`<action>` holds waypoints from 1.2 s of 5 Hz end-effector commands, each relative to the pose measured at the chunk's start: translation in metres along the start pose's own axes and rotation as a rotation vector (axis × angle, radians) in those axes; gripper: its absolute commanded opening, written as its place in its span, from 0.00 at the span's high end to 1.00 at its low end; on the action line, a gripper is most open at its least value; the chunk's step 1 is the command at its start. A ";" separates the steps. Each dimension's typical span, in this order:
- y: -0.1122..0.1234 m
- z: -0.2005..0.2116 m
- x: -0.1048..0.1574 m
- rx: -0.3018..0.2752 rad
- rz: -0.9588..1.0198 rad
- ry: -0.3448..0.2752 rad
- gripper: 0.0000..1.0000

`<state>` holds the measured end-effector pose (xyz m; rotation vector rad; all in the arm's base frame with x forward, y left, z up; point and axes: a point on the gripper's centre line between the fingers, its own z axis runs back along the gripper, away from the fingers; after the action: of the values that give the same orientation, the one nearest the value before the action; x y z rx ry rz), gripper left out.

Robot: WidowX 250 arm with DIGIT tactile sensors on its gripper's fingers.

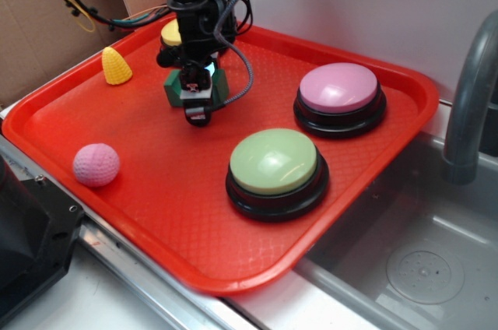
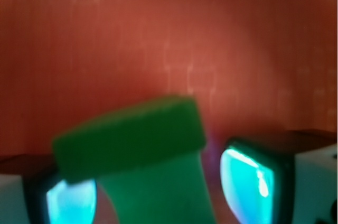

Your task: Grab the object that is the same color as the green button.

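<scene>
On the red tray (image 1: 156, 213), left to right: a pink ball (image 1: 96, 164), a yellow cone (image 1: 116, 65), then the gripper (image 1: 195, 100) lowered over the dark green arch block (image 1: 219, 83), with the green button (image 1: 274, 160) further right. The wrist view shows the block (image 2: 132, 139) between the pads (image 2: 248, 179), jaws apart, a gap on the right. Judging by this, the grasp is in hand; closing squarely comes next.

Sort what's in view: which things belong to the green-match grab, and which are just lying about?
Job: green block, between the fingers of the gripper; green button, the colour reference.

Lying about: pink button, yellow button, yellow cone, pink ball, red tray, faucet.
</scene>
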<state>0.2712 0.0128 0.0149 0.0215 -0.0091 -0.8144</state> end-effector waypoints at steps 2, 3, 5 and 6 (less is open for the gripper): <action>-0.006 0.017 0.008 0.006 0.075 -0.009 1.00; -0.005 0.043 -0.014 0.054 0.214 0.023 1.00; -0.018 0.141 -0.063 0.150 0.621 0.056 1.00; -0.030 0.178 -0.067 0.062 0.775 0.118 1.00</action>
<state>0.1907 0.0481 0.1735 0.1050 0.1286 -0.0620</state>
